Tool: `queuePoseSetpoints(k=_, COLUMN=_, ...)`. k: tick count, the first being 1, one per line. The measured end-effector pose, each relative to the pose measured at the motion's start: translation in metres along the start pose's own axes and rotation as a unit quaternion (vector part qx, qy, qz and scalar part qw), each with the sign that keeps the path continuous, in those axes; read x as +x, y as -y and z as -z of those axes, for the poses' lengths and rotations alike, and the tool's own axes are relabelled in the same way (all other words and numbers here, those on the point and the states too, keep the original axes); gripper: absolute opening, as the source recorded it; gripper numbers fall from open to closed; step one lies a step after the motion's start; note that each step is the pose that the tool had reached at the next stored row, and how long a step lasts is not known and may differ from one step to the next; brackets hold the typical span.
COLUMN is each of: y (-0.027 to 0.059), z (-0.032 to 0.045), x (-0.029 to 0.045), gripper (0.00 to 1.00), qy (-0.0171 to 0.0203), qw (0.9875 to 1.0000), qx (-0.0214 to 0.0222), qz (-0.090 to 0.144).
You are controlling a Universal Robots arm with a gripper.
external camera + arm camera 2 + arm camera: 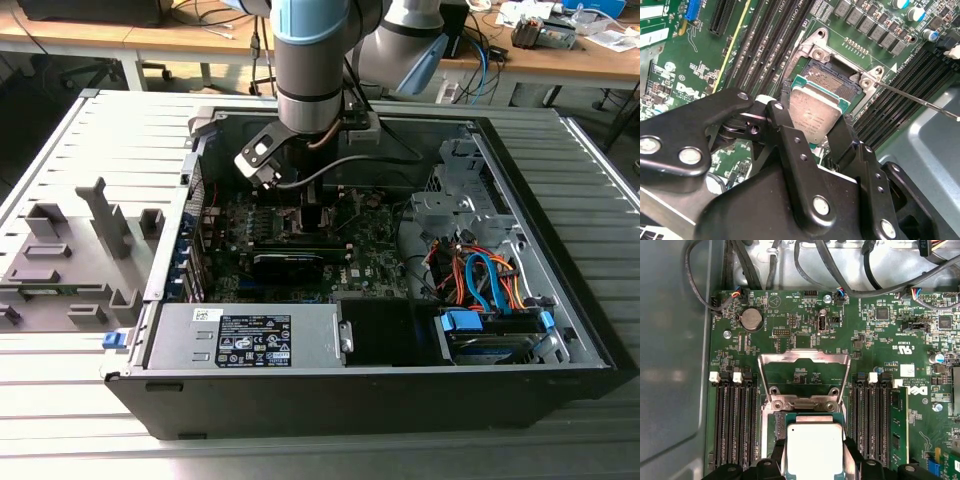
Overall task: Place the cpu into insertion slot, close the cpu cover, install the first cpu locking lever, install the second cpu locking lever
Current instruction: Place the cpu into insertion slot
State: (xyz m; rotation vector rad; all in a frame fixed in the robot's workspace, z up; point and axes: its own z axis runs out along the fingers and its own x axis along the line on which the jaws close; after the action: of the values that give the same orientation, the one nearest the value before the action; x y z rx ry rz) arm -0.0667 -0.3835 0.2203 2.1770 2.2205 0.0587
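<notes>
second wrist view shows the gripper (pixel 812 127) with its black fingers (pixel 785 130) pinching the cpu (pixel 812 112) by two opposite edges, metal top facing the camera. the cpu hangs tilted over the insertion slot (pixel 837 75) and covers part of it, while the rest of the dark socket lies bare beyond the chip. i cannot tell whether any edge touches the socket. a thin locking lever (pixel 920 101) sticks out from the socket's corner across the memory slots (pixel 765 45).

in the first wrist view the cpu (pixel 815 447) sits between the fingers (pixel 775 457), and the cpu cover (pixel 804 358) stands swung open just beyond the slot. in the exterior view the arm (pixel 310 60) reaches down into the open computer case (pixel 400 400), which lies on the table (pixel 60 400).
</notes>
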Motion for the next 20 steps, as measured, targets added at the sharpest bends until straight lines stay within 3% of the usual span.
queuePoseSetpoints(k=20, y=0.0030, z=-0.0040, x=0.0037, gripper=0.54, qy=0.0005, qw=1.0000, qx=0.0000, qz=-0.003)
